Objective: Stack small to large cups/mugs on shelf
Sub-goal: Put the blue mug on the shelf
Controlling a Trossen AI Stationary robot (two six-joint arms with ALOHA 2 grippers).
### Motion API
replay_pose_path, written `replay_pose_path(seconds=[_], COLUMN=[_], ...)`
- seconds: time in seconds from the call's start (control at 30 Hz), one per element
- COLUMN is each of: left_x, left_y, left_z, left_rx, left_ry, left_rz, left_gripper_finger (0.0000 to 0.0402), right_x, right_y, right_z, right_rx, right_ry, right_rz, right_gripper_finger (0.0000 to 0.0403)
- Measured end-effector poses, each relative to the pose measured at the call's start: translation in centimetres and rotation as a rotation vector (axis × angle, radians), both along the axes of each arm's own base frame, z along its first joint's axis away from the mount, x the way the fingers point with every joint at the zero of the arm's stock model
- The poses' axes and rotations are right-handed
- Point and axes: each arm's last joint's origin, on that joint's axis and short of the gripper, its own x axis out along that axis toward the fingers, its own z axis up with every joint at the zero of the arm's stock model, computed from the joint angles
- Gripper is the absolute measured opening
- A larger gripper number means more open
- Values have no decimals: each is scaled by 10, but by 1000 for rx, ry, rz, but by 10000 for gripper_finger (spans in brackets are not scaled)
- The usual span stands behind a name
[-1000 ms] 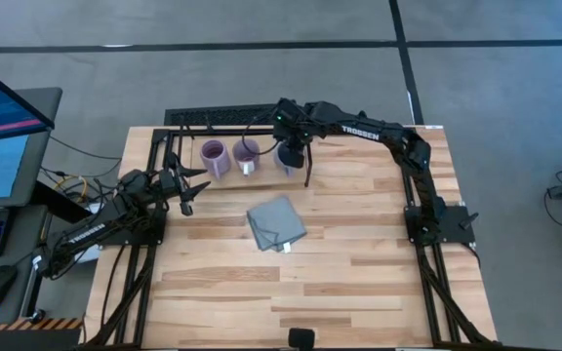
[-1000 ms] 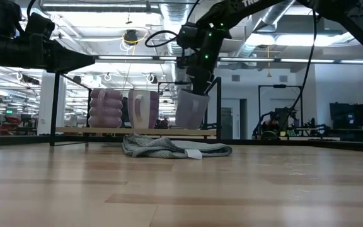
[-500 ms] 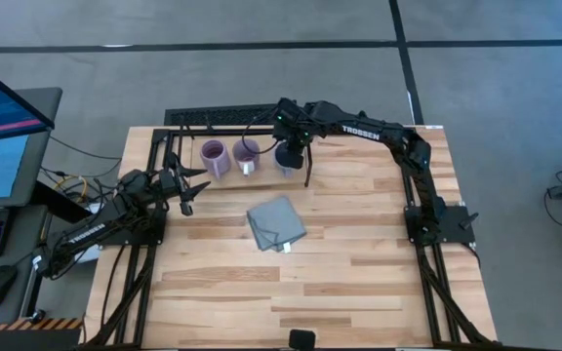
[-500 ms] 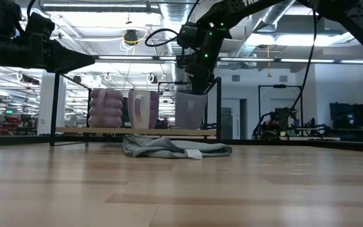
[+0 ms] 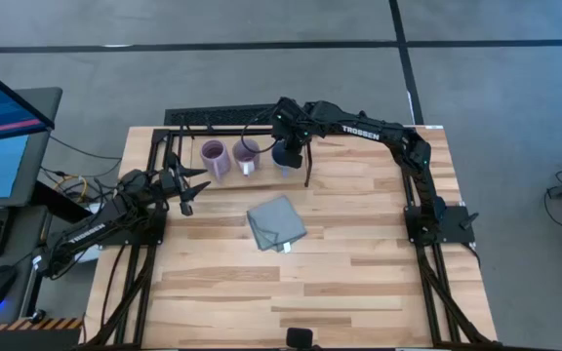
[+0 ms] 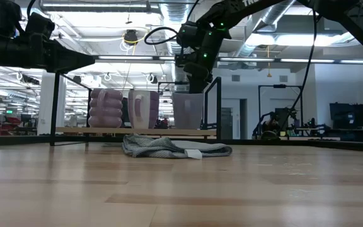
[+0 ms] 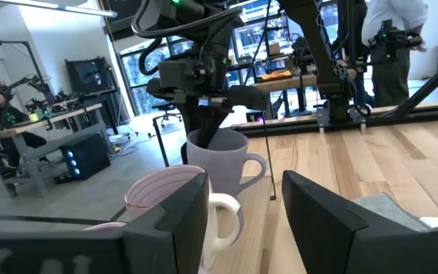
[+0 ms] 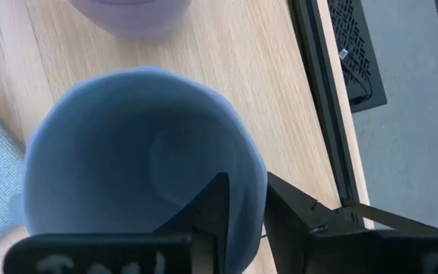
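Observation:
Three mugs stand in a row on the shelf (image 5: 261,174) at the table's far side. The darker purple one (image 5: 213,159) is at the left and the light purple one with a white handle (image 5: 247,154) is in the middle. The blue-grey mug (image 5: 283,156) is at the right, upright on its base (image 6: 188,111). My right gripper (image 8: 248,209) points steeply down over the blue-grey mug, open, with one finger inside the rim and one outside. My left gripper (image 7: 245,186) waits open and level near the table's left edge (image 5: 185,200). My right gripper straddles the blue-grey mug's rim (image 8: 258,171) from above, one finger (image 8: 213,205) inside the mug and the other (image 8: 295,213) outside. The mug stands flat on the shelf board. Whether either finger touches the wall, I cannot tell.
A folded grey-blue cloth (image 5: 276,224) lies mid-table, in front of the shelf. An upright black divider (image 6: 218,107) stands just right of the blue-grey mug. Thin black rods frame the shelf (image 6: 55,107). People and benches show in the room beyond.
The blue-grey mug hung tilted under my right gripper with one side of its base off the shelf. It has come down and now stands upright and level on the board. My right gripper has stayed over its rim.

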Motion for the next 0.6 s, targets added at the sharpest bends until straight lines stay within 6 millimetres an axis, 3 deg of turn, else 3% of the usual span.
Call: replay_pose_path(seconds=[0.6], left_x=[0], left_y=[0], left_z=[0], left_rx=[0], left_ry=[0], left_rz=[0], left_gripper_finger=[162], right_x=[0], right_y=[0], right_z=[0], right_rx=[-8], right_ry=[0], right_rz=[4], right_gripper_finger=[97])
